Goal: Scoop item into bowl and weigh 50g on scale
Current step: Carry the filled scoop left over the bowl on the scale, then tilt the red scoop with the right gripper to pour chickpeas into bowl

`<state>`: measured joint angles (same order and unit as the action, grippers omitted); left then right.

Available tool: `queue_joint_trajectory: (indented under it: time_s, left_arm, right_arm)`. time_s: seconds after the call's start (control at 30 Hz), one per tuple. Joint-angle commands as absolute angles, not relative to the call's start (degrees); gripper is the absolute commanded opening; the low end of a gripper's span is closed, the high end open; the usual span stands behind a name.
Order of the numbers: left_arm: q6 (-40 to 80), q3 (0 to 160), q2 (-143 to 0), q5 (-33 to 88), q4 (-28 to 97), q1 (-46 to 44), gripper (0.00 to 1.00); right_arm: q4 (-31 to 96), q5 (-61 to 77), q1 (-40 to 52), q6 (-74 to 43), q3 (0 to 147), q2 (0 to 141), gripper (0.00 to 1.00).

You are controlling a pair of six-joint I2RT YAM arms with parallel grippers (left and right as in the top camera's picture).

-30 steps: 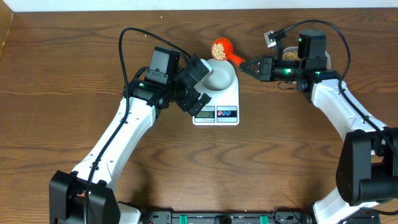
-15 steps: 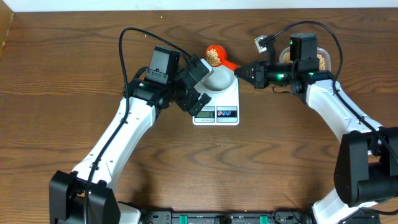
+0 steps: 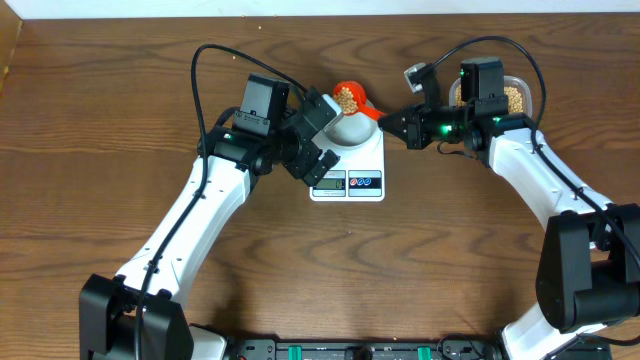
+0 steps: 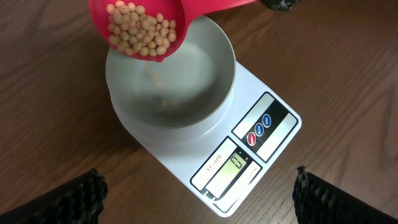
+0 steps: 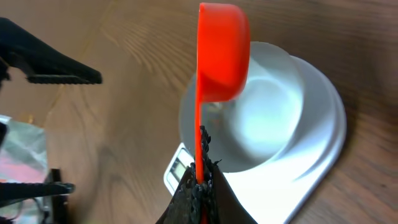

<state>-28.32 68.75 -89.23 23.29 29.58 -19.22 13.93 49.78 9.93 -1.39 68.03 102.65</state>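
The white scale (image 3: 348, 165) stands mid-table with the pale bowl (image 3: 350, 128) on it; both show in the left wrist view, scale (image 4: 261, 140) and bowl (image 4: 211, 93). My right gripper (image 3: 392, 117) is shut on the handle of an orange scoop (image 3: 346, 97) filled with tan beans (image 4: 140, 31), held tilted over the bowl's far rim. In the right wrist view the scoop (image 5: 221, 53) stands edge-on above the bowl (image 5: 267, 118). My left gripper (image 3: 322, 140) is open, hovering beside the scale's left side. The bowl looks nearly empty.
A clear plastic tub (image 3: 512, 97) holding more beans sits at the back right behind my right arm. Cables arc above both arms. The wooden table (image 3: 120, 100) stretches around the scale.
My right gripper has lowered the bean-filled scoop a little over the bowl's far rim and tilted it. The left arm has not moved.
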Motion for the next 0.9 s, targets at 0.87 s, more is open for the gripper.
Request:
queue_joint_trajectory:
  time_s: [0.87]
  left_arm:
    - [-28.6, 68.5, -87.9, 24.0, 29.5, -19.0, 0.98]
  right_arm:
    - [16.5, 44.9, 11.7, 11.4, 67.7, 102.0, 0.01]
